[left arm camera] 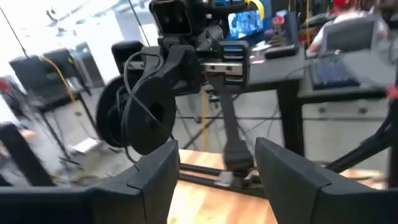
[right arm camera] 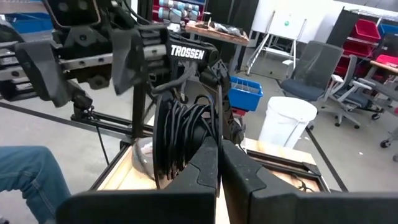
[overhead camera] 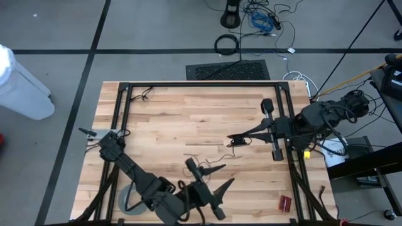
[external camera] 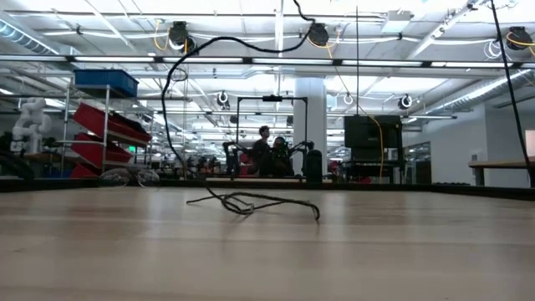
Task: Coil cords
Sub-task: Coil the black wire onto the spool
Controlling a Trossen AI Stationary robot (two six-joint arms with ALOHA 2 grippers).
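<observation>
A wooden worktop [overhead camera: 163, 119] seen from above. The left hand [overhead camera: 218, 177] sits near its front edge, fingers [left arm camera: 292, 180] spread apart with nothing between them. The thin dark cord [overhead camera: 210, 164] lies loosely tangled at the worktop's centre, running to the right hand [overhead camera: 233, 137], whose fingers [right arm camera: 239, 171] are pressed closed.

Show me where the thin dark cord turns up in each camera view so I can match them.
High view: the thin dark cord trails across the table's middle, from near the right gripper toward the left gripper.
Low view: a loose tangle lying on the wooden tabletop, centre.
Left wrist view: not in it.
Right wrist view: not in it.
Shared landmark: the wooden tabletop.
</observation>
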